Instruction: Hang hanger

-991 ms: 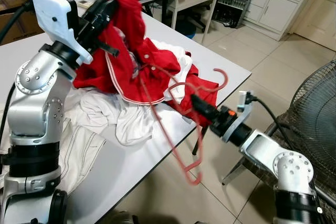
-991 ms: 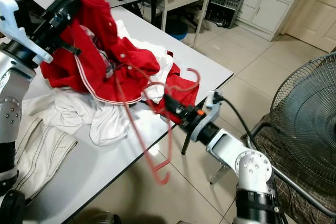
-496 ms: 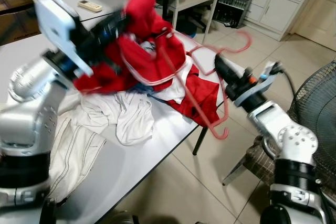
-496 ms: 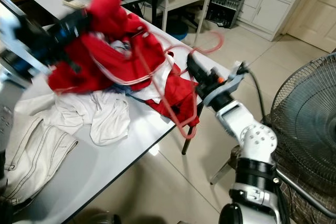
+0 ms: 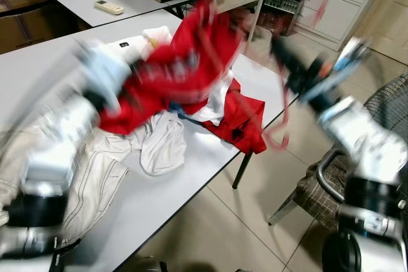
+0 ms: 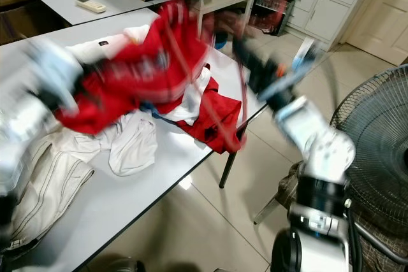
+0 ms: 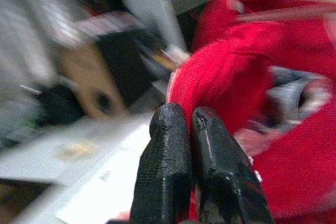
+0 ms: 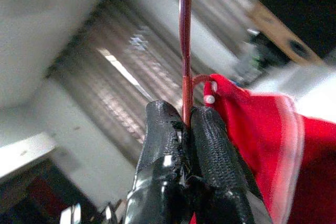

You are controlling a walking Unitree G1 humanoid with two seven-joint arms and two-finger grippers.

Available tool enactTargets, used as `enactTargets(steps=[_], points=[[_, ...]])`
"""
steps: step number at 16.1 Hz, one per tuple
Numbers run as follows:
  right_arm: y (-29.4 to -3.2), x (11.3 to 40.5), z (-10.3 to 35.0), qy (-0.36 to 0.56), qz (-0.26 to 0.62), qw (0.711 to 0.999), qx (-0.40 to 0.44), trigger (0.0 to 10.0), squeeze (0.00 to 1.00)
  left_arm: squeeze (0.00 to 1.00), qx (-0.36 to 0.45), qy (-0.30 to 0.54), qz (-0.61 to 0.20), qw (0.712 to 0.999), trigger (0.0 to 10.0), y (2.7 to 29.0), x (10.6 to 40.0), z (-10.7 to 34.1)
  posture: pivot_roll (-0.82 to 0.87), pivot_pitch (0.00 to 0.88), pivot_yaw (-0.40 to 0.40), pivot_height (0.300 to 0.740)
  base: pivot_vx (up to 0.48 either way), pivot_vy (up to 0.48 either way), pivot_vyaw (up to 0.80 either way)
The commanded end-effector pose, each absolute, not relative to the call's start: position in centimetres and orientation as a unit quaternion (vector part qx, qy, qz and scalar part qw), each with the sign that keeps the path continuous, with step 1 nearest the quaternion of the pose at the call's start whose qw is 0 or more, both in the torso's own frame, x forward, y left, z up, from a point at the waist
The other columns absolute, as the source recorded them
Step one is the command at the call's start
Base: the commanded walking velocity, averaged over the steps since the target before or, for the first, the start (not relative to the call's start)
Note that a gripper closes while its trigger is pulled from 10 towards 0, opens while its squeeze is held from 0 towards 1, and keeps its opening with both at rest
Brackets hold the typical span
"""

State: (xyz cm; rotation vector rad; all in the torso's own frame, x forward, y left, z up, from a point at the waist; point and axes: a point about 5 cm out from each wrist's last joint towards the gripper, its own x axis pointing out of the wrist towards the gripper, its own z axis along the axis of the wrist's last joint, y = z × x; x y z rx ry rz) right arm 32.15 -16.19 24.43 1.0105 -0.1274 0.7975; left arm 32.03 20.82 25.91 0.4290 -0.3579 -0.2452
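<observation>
Right gripper (image 8: 184, 124) clamped on the thin red hanger (image 8: 185, 45), fingers pressed together, raised past the white table's (image 5: 191, 176) far corner; left gripper (image 7: 186, 124) pinched tight on the red garment (image 5: 185, 71), lowered over the white clothes (image 5: 156, 148); head views blurred.

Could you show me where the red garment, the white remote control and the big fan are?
red garment (image 6: 137, 71): right eye view, the middle of the held, blurred cloth.
white remote control (image 5: 109, 7): left eye view, the middle of its body on the far table.
fan (image 6: 376, 148): right eye view, on the wire grille.
</observation>
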Motion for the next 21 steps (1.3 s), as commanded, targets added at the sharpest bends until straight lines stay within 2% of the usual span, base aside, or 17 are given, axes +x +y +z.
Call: enactTargets(steps=[1, 2, 3, 5, 6, 7, 9, 11, 12, 14, 15, 16, 17, 18, 20, 21], points=[[-15.7, 32.2, 21.8, 0.011, 0.353, 0.831, 0.429, 10.0, 0.00, 0.00, 0.189, -0.229, -0.064, 0.953, 0.0, 22.1, 31.7, 27.7, -0.08, 0.000, -0.067, 0.740, 0.000, 0.000, 0.00], [-15.2, 32.2, 19.6, 0.073, 0.327, 0.855, 0.396, 10.0, 0.00, 0.00, 0.187, -0.251, -0.038, 0.949, 0.0, 22.5, 31.5, 28.3, -0.08, 0.000, -0.076, 0.740, 0.000, 0.000, 0.00], [-15.1, 32.0, 18.2, 0.089, 0.320, 0.855, 0.397, 10.0, 0.00, 0.00, 0.190, -0.261, -0.034, 0.946, 0.0, 22.6, 31.2, 28.5, -0.07, 0.000, -0.081, 0.740, 0.000, 0.000, 0.00], [-15.2, 31.7, 17.0, 0.089, 0.295, 0.845, 0.437, 10.0, 0.00, 0.00, 0.189, -0.250, -0.088, 0.946, 0.0, 21.8, 30.7, 27.9, -0.06, 0.000, -0.094, 0.740, 0.000, 0.000, 0.00], [-15.3, 31.5, 16.6, 0.090, 0.287, 0.844, 0.445, 10.0, 0.00, 0.00, 0.184, -0.212, -0.144, 0.949, 0.0, 20.5, 30.4, 26.3, -0.06, 0.000, -0.095, 0.740, 0.000, 0.000, 0.00], [-15.3, 31.3, 16.4, 0.088, 0.284, 0.837, 0.459, 10.0, 0.00, 0.00, 0.214, -0.173, -0.193, 0.942, 0.0, 19.4, 30.2, 24.4, -0.06, 0.000, -0.093, 0.740, 0.000, 0.000, 0.00], [-15.7, 31.6, 15.9, 0.089, 0.246, 0.825, 0.500, 10.0, 0.00, 0.00, 0.228, -0.160, -0.226, 0.934, 0.0, 18.3, 30.0, 23.4, -0.06, 0.000, -0.091, 0.740, 0.000, 0.000, 0.00], [-15.8, 31.9, 14.7, 0.110, 0.209, 0.831, 0.503, 10.0, 0.00, 0.00, 0.214, -0.172, -0.229, 0.934, 0.0, 17.8, 30.1, 23.8, -0.06, 0.000, -0.086, 0.740, 0.000, 0.000, 0.00], [-16.1, 32.4, 15.3, 0.048, 0.195, 0.816, 0.542, 10.0, 0.00, 0.00, 0.179, -0.178, -0.244, 0.936, 0.0, 17.0, 30.1, 24.3, -0.05, 0.000, -0.079, 0.740, 0.000, 0.000, 0.00], [-16.7, 33.1, 16.4, -0.003, 0.173, 0.793, 0.584, 10.0, 0.00, 0.00, 0.164, -0.175, -0.251, 0.938, 0.0, 16.7, 30.0, 24.3, -0.05, 0.000, -0.073, 0.740, 0.000, 0.000, 0.00], [-16.7, 34.2, 17.9, -0.048, 0.163, 0.788, 0.591, 10.0, 0.00, 0.00, 0.153, -0.172, -0.255, 0.939, 0.0, 16.5, 30.0, 24.3, -0.05, 0.000, -0.062, 0.740, 0.000, 0.000, 0.00], [-16.7, 34.7, 18.2, -0.055, 0.153, 0.791, 0.590, 10.0, 0.00, 0.00, 0.150, -0.173, -0.258, 0.939, 0.0, 16.3, 30.0, 24.4, -0.05, 0.000, -0.062, 0.740, 0.000, 0.000, 0.00], [-16.4, 35.4, 18.1, -0.046, 0.125, 0.801, 0.584, 10.0, 0.00, 0.00, 0.138, -0.179, -0.259, 0.939, 0.0, 16.1, 30.1, 24.7, -0.05, 0.000, -0.058, 0.740, 0.000, 0.000, 0.00], [-15.4, 36.1, 16.8, 0.005, 0.100, 0.834, 0.542, 10.0, 0.00, 0.00, 0.119, -0.184, -0.262, 0.940, 0.0, 15.8, 30.1, 25.0, -0.04, 0.000, -0.058, 0.740, 0.000, 0.000, 0.00], [-14.0, 36.6, 16.2, 0.030, 0.092, 0.793, 0.602, 10.0, 0.00, 0.00, 0.134, -0.172, -0.304, 0.928, 0.0, 14.9, 29.4, 24.3, -0.04, 0.000, -0.056, 0.740, 0.000, 0.000, 0.00], [-13.0, 36.8, 15.7, 0.070, 0.100, 0.804, 0.582, 10.0, 0.00, 0.00, 0.133, -0.173, -0.304, 0.927, 0.0, 14.8, 29.2, 24.2, -0.04, 0.000, -0.055, 0.740, 0.000, 0.000, 0.00]])
